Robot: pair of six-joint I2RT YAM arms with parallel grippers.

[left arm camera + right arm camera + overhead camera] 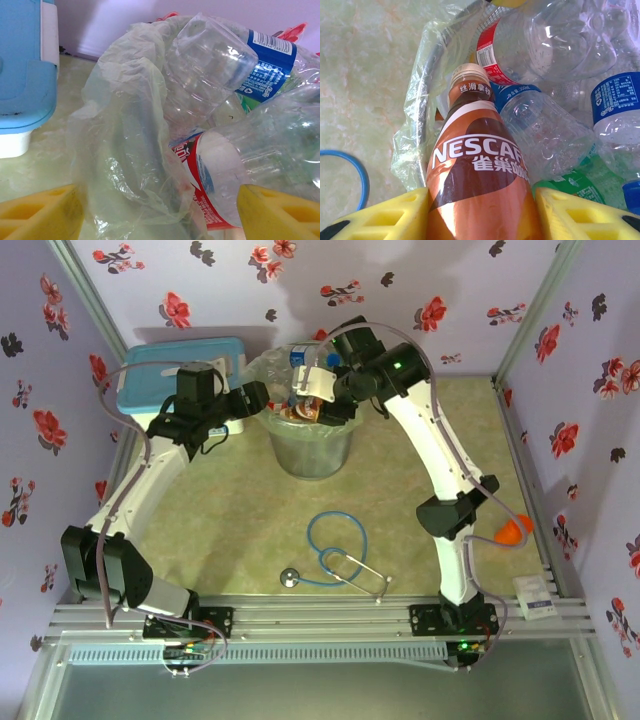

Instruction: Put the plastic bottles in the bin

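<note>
Bin and bag liner stood at twelve o'clock on the table, the liner spilling loosely over the rim. Inside lay a heap of plastic bottles, among them a blue-labelled bottle, a red-labelled bottle and a green bottle. They looked thin-walled and empty, so probably light, springy and quick to crumple or roll. The right gripper was pinching a brown coffee bottle around its body, neck pointing away, over the bin's mouth. Its glossy sleeve looked slick, and whether it held liquid could not be told. The straight mid-body seemed the safest place to grip, since the tapered shoulder would likely slide out. The left gripper hovered at the bin's nine o'clock rim with its fingers spread wide, liner and red-labelled bottle lying between them, apparently unpinched. A white box with a blue lid sat at the bin's ten o'clock, just beside the left arm. A stethoscope lay at the bin's six o'clock, well apart from it. An orange piece rested at four o'clock by the table edge. The slack liner and the piled bottles seemed the likeliest snags.
</note>
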